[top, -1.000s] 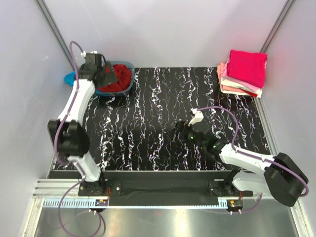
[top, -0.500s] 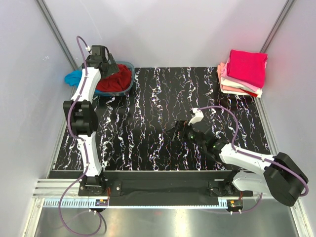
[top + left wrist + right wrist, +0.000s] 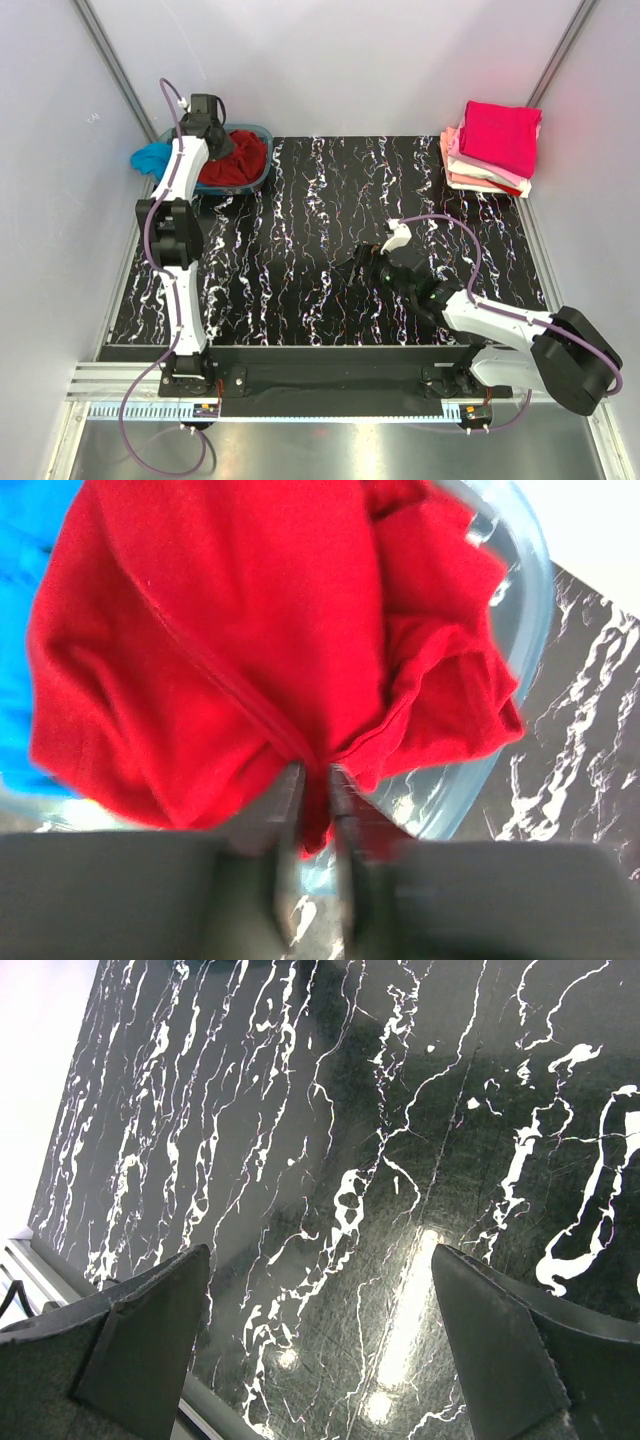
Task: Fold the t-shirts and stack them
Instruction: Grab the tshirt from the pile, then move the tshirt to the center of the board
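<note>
At the far left corner of the table [image 3: 300, 200], the left gripper [image 3: 312, 790] is positioned over the tub [image 3: 520, 610]. Its jaws are drawn nearly together and clamped on a fold of the red shirt [image 3: 220, 630], which is bunched in the tub. A turquoise shirt [image 3: 20, 630] is seen just beside the red one. The right gripper [image 3: 320, 1250] is held over the table with jaws spread wide, nothing gripped or touched. A folded stack [image 3: 495, 145] is set at the far right corner.

I have the left arm [image 3: 178, 190] stretched far out, left gripper [image 3: 315, 780] pinched on a fold of the dark red t-shirt [image 3: 220, 630]. Right arm [image 3: 490, 318] lies low and bent, right gripper [image 3: 320, 1260] spread wide.
</note>
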You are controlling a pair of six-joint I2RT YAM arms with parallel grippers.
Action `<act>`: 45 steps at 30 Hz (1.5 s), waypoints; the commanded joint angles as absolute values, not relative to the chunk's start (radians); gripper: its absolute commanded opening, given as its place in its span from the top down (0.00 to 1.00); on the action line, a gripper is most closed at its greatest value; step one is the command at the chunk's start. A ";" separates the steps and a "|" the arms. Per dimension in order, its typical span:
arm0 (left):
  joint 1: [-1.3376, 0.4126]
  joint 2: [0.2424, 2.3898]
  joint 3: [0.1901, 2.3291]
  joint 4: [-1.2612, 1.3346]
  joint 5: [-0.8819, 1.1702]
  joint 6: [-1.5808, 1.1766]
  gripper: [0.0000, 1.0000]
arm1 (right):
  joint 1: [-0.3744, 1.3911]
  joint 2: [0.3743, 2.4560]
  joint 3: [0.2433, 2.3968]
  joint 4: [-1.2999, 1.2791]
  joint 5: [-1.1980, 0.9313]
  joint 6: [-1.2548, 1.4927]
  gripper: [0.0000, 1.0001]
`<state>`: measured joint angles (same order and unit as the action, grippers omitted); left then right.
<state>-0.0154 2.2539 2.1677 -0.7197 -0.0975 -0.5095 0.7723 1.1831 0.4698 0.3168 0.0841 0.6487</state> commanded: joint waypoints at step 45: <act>-0.074 0.755 0.704 -0.580 0.265 -0.632 0.05 | 0.733 0.347 0.669 -0.966 0.402 1.193 0.00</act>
